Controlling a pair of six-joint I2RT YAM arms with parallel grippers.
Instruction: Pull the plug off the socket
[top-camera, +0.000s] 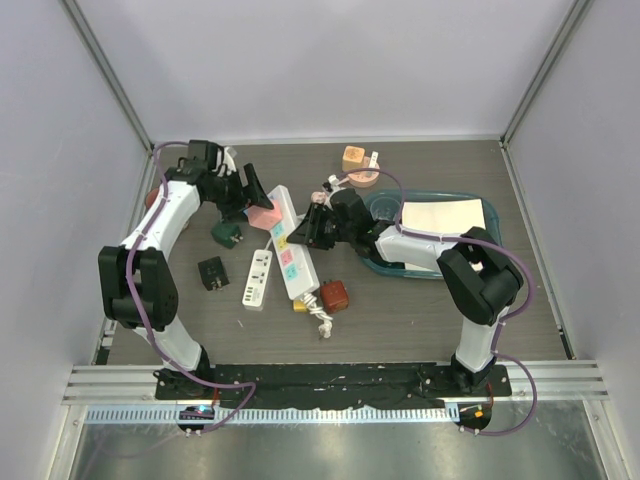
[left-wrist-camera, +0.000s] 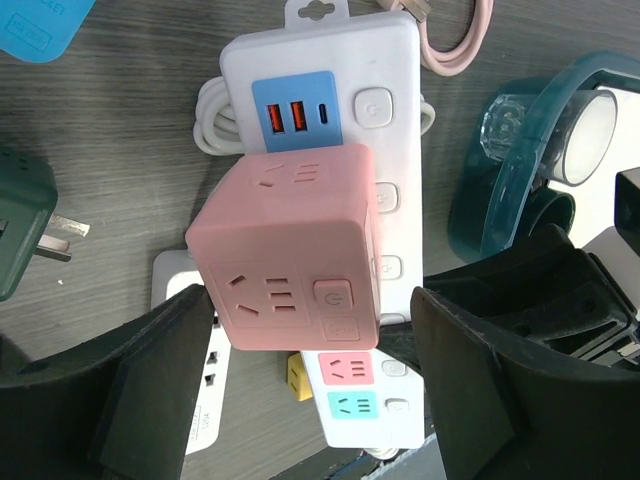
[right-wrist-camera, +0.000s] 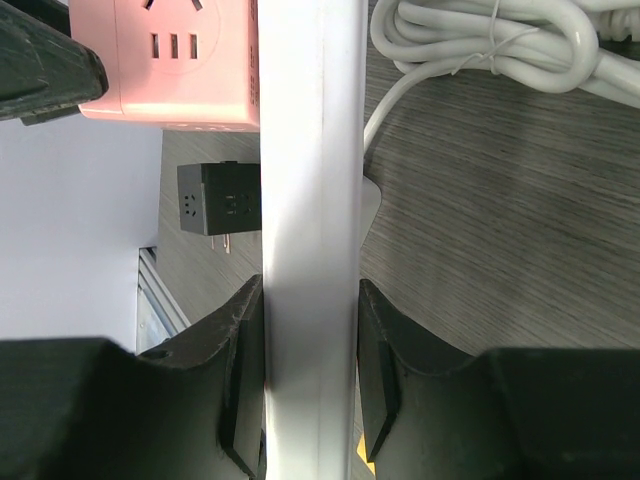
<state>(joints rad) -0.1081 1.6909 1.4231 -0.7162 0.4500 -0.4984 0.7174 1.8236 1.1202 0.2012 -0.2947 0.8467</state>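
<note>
A pink cube plug (top-camera: 263, 215) sits plugged into the upper part of a long white socket strip (top-camera: 292, 255) held up off the table by my right gripper. In the left wrist view the pink cube (left-wrist-camera: 290, 250) stands on the strip (left-wrist-camera: 390, 120), and my left gripper (left-wrist-camera: 315, 375) is open with one finger on each side of the cube, gaps showing. My left gripper (top-camera: 250, 195) hovers over it. My right gripper (top-camera: 305, 228) is shut on the strip's edge (right-wrist-camera: 310, 150); its fingers (right-wrist-camera: 240, 360) press both sides. The cube also shows in the right wrist view (right-wrist-camera: 180, 60).
A dark green adapter (top-camera: 226, 233), a black adapter (top-camera: 212, 272) and a small white strip (top-camera: 257, 278) lie left of the strip. A red-brown plug (top-camera: 333, 295) and a yellow adapter (top-camera: 300, 305) lie near its lower end. A teal tray (top-camera: 425, 195) stands to the right.
</note>
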